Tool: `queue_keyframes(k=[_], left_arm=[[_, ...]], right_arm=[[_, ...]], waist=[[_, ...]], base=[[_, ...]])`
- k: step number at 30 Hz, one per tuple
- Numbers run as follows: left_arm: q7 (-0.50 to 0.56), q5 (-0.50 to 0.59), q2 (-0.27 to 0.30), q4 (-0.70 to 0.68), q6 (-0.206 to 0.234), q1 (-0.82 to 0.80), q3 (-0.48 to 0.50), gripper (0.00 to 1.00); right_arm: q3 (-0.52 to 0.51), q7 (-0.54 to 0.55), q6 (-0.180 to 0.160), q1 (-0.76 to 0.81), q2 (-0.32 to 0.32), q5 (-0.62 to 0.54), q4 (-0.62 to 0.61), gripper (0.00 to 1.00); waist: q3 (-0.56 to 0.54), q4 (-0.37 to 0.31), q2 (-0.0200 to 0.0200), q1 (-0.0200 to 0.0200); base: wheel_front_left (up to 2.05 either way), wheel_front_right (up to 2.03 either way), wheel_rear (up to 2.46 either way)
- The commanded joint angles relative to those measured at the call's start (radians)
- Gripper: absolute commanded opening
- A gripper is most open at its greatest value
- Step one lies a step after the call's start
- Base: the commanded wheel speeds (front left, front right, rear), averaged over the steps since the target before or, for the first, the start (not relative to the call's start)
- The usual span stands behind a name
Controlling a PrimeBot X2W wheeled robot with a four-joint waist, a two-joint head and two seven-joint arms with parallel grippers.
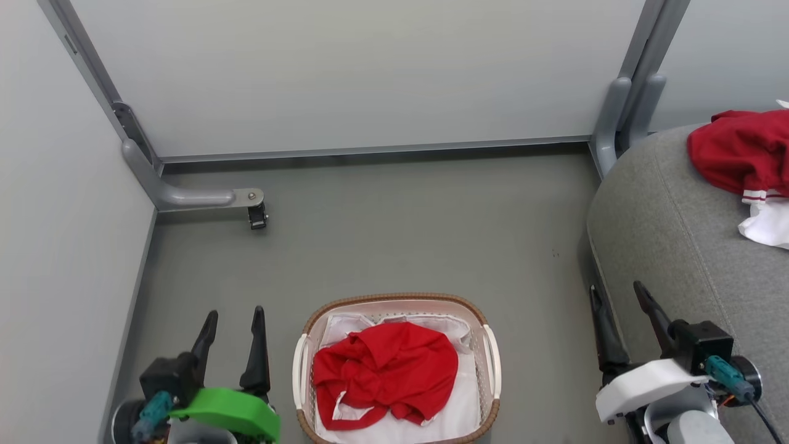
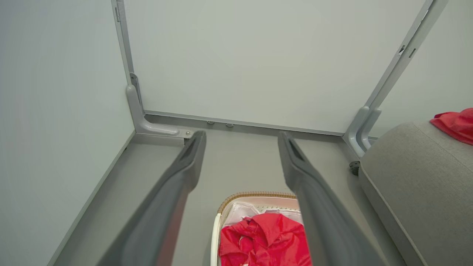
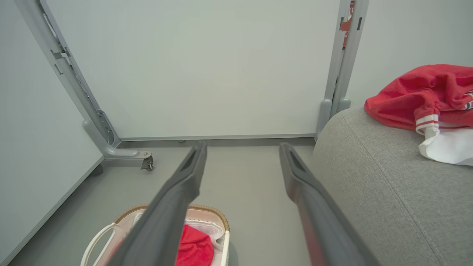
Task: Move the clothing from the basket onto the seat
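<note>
A crumpled red shirt (image 1: pixel 385 373) (image 2: pixel 264 238) (image 3: pixel 194 247) lies in the white basket (image 1: pixel 491 354) (image 2: pixel 216 236) (image 3: pixel 98 240) with a brown woven rim, on a white liner, at the bottom middle of the head view. Another red shirt with white parts (image 1: pixel 743 157) (image 3: pixel 421 98) (image 2: pixel 456 125) rests on the grey seat (image 1: pixel 666 234) (image 3: pixel 377 181) (image 2: pixel 414 173) at the right. My left gripper (image 1: pixel 234 324) (image 2: pixel 240 138) hangs open to the left of the basket, nothing between its fingers. Beside the seat's near edge my right gripper (image 1: pixel 618 294) (image 3: pixel 242 149) is open too, and holds nothing.
Pale partition walls close the space at the back and left. A grey metal foot with a caster (image 1: pixel 256 216) (image 3: pixel 147 162) juts onto the floor at the back left, and a grey post (image 1: pixel 616 123) stands at the back right next to the seat.
</note>
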Motion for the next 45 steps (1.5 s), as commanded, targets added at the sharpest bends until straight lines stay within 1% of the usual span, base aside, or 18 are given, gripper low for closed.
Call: queue_keyframes(k=[1, 2, 6, 12, 14, 19, 23, 26, 31, 34, 40, 45], left_arm=[[0.004, 0.018, 0.012, -0.004, -0.003, -0.043, -0.006, 1.00], [0.007, 0.022, 0.015, -0.001, -0.005, -0.058, -0.012, 1.00], [0.038, 0.060, 0.026, 0.028, -0.021, -0.188, -0.064, 1.00], [0.076, 0.129, 0.022, 0.099, -0.044, -0.383, -0.177, 1.00], [0.091, 0.142, 0.020, 0.137, -0.051, -0.447, -0.209, 1.00], [0.124, 0.178, 0.043, 0.261, -0.058, -0.589, -0.300, 1.00], [0.132, 0.195, 0.057, 0.363, -0.061, -0.671, -0.364, 1.00], [0.146, 0.187, 0.060, 0.443, -0.061, -0.708, -0.423, 1.00], [0.157, 0.175, 0.081, 0.556, -0.061, -0.760, -0.520, 1.00], [0.158, 0.170, 0.090, 0.606, -0.061, -0.792, -0.554, 1.00], [0.149, 0.170, 0.116, 0.691, -0.061, -0.853, -0.583, 1.00], [0.156, 0.181, 0.145, 0.757, -0.040, -0.905, -0.585, 1.00]], right_arm=[[-0.006, -0.002, -0.001, -0.023, -0.004, -0.010, -0.009, 1.00], [-0.010, -0.002, -0.001, -0.029, -0.004, -0.012, -0.010, 1.00], [-0.028, -0.002, -0.001, -0.083, -0.004, -0.021, -0.028, 1.00], [-0.053, -0.002, -0.001, -0.174, -0.004, -0.033, -0.065, 1.00], [-0.055, -0.002, -0.001, -0.213, -0.004, -0.032, -0.079, 1.00], [-0.048, -0.002, -0.001, -0.313, -0.003, -0.011, -0.107, 1.00], [-0.032, -0.002, -0.001, -0.376, -0.003, 0.005, -0.128, 1.00], [-0.024, -0.002, -0.001, -0.405, -0.003, 0.015, -0.138, 1.00], [-0.008, -0.002, -0.001, -0.442, -0.003, 0.041, -0.148, 1.00], [0.010, -0.002, -0.001, -0.454, -0.003, 0.057, -0.151, 1.00], [0.039, -0.002, -0.001, -0.469, -0.003, 0.084, -0.157, 1.00], [0.057, -0.002, -0.001, -0.479, -0.003, 0.108, -0.162, 1.00]], waist=[[0.030, -0.007, 0.0000, 0.0000], [0.039, -0.010, 0.0000, 0.0000], [0.132, -0.033, 0.0000, 0.0000], [0.310, -0.077, 0.0000, 0.0000], [0.377, -0.098, 0.0000, 0.0000], [0.543, -0.160, 0.0000, 0.0000], [0.645, -0.200, 0.0000, 0.0000], [0.691, -0.225, 0.0000, 0.0000], [0.753, -0.262, 0.0000, 0.0000], [0.779, -0.278, 0.0000, 0.0000], [0.822, -0.308, 0.0000, 0.0000], [0.853, -0.328, 0.0000, 0.0000]], base=[[0.00, 0.00, 0.00], [0.00, 0.00, 0.00], [0.00, 0.00, 0.00], [0.00, 0.00, 0.00], [0.00, 0.00, 0.00], [0.00, 0.00, 0.00], [0.00, 0.00, 0.00], [0.00, 0.00, 0.00], [0.00, 0.00, 0.00], [0.00, 0.00, 0.00], [0.00, 0.00, 0.00], [0.00, 0.00, 0.00]])
